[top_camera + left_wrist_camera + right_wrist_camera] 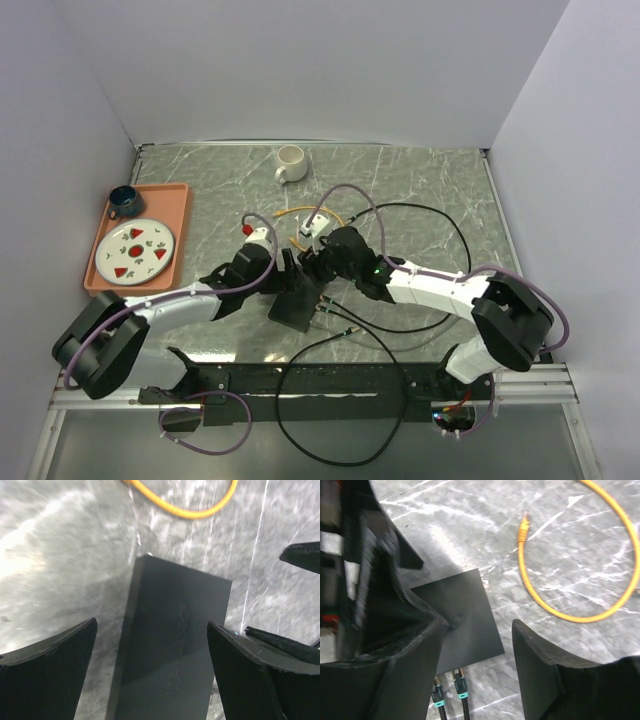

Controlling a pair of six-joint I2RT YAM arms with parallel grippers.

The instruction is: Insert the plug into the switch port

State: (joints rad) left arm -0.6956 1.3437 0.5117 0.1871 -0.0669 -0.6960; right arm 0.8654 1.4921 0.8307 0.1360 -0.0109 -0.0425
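The flat matte-black box [296, 296] lies on the marble table between my two grippers. My left gripper [152, 647] is open, its jaws to either side of the box [175, 640] and just above it. My right gripper [477, 647] is open and empty over the box's corner [462, 612]. Two black plugs with teal bands [460, 686] sit in the box's narrow edge; the free port itself is not visible. The yellow cable [555, 607] lies loose on the table, its orange plug end [522, 528] behind the box. It also shows in the top view [303, 226].
A white mug [290, 163] stands at the back. An orange tray [178, 205] at the left holds a patterned plate [135, 249] and a dark cup [124, 201]. Black cables [380, 330] loop over the table near the right arm. White walls enclose the table.
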